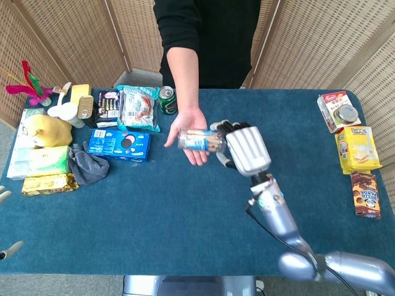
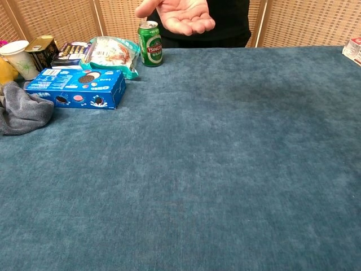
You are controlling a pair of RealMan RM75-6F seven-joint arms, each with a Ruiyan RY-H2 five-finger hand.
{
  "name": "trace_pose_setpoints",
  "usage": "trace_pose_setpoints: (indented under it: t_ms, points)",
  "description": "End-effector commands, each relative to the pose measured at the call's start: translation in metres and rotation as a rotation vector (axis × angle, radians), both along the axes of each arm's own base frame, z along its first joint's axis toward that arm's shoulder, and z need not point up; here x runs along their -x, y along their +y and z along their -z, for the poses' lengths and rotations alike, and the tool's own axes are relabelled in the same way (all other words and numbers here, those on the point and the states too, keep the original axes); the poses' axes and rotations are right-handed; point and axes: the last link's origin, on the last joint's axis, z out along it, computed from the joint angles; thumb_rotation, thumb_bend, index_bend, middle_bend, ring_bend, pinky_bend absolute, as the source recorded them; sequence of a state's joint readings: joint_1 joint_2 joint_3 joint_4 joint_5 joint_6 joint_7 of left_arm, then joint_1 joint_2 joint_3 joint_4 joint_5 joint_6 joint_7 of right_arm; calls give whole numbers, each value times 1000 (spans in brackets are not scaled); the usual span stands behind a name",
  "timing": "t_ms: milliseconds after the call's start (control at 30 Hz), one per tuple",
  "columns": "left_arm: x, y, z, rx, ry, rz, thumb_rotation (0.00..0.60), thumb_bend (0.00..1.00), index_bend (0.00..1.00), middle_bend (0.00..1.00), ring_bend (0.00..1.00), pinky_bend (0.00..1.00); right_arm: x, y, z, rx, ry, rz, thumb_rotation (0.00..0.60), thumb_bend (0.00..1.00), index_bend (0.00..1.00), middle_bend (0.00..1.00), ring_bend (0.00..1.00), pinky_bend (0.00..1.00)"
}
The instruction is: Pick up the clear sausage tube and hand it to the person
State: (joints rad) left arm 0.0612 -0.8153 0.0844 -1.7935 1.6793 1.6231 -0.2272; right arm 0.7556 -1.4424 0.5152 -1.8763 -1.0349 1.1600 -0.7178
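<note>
The clear sausage tube (image 1: 199, 140), with a blue label and pinkish sticks inside, lies sideways in the air right over the person's upturned palm (image 1: 189, 129). My right hand (image 1: 247, 149) grips its right end, raised above the blue table (image 1: 185, 209). Whether the tube touches the palm I cannot tell. The chest view shows only the person's open palm (image 2: 183, 14) at the top edge; the tube and my right hand are out of that frame. Two fingertips of my left hand (image 1: 5, 222) peek in at the far left edge, spread apart and holding nothing.
A green can (image 1: 166, 100), a snack bag (image 1: 137, 108) and a blue cookie box (image 1: 119, 143) lie left of the person's arm. A grey cloth (image 1: 86, 163) and several packs crowd the left end. Snack packs (image 1: 358, 150) line the right edge.
</note>
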Motion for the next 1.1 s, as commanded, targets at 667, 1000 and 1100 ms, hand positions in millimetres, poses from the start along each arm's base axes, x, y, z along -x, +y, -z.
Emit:
trace_pose_setpoints:
  t_ms: [667, 1000, 1100]
  points:
    - [1, 0, -1, -2, -4, -2, 600, 142, 0, 0, 0, 86, -3, 6, -33, -29, -92, 15, 600, 102, 4, 57, 197, 356]
    - [-1, -1, 2, 2, 6, 5, 600, 143, 0, 0, 0, 86, 109, 54, -55, -9, -52, 91, 600, 106, 3, 74, 200, 356]
    - [-2, -1, 3, 1, 11, 6, 600, 142, 0, 0, 0, 86, 146, 70, -54, -17, -22, 88, 600, 105, 4, 89, 200, 356]
